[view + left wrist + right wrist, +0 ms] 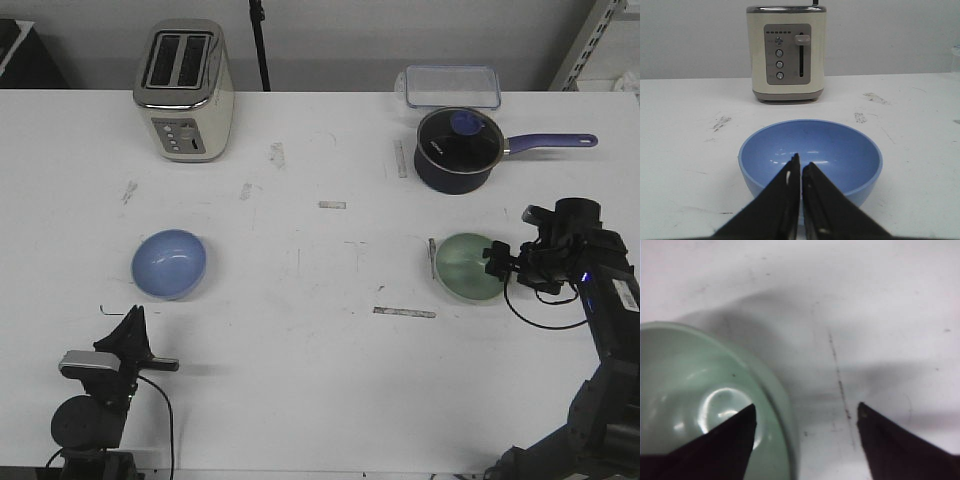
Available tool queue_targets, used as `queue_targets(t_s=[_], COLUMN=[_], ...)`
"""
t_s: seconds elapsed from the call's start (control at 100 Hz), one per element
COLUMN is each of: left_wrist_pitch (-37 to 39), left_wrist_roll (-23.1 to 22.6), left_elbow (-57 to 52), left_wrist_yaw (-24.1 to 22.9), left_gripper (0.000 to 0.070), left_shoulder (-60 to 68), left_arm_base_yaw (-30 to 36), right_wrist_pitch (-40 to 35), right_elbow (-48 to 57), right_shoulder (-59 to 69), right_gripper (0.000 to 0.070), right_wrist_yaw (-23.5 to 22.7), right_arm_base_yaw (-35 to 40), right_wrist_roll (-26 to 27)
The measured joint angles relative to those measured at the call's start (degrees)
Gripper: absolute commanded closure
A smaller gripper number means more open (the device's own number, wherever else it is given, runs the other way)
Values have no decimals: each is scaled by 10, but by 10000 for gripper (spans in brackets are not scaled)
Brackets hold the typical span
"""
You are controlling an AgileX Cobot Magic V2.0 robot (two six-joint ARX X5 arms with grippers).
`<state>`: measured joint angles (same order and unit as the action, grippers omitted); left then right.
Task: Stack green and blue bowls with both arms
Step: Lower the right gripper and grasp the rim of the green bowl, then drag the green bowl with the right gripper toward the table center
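The blue bowl (168,263) sits upright on the white table at the left; in the left wrist view it (840,145) lies just beyond my fingertips. My left gripper (134,314) is shut and empty, a little short of the bowl on the near side, and it shows the same in its own view (801,164). The green bowl (462,266) sits at the right. My right gripper (494,262) is open at the bowl's right rim. In the right wrist view (807,410) one finger is over the inside of the green bowl (685,390) and the other is over the table outside it.
A cream toaster (185,90) stands at the back left, also in the left wrist view (786,52). A dark navy pot with a glass lid (458,148) and long handle stands at the back right, with a clear plastic container (451,86) behind it. Tape marks (404,312) dot the table.
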<state>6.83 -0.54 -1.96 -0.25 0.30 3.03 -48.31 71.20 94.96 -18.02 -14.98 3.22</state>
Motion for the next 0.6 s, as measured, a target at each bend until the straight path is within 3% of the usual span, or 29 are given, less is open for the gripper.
queue_targets(t_s=[0.07, 0.16, 0.6], left_wrist_pitch=[0, 0, 0], left_wrist_roll=[0, 0, 0], left_elbow=[0, 0, 0], left_wrist_yaw=[0, 0, 0], left_gripper=[699, 698, 698], left_shoulder=[0, 0, 0], left_arm_base_yaw=[0, 0, 0], right_wrist_pitch=[7, 6, -16], right_elbow=[0, 0, 0], right_shoulder=[0, 0, -41], right_gripper=[495, 700, 700], right_wrist_yaw=[0, 0, -16], right_arm_base_yaw=[3, 5, 7], right_wrist_roll=[0, 0, 2])
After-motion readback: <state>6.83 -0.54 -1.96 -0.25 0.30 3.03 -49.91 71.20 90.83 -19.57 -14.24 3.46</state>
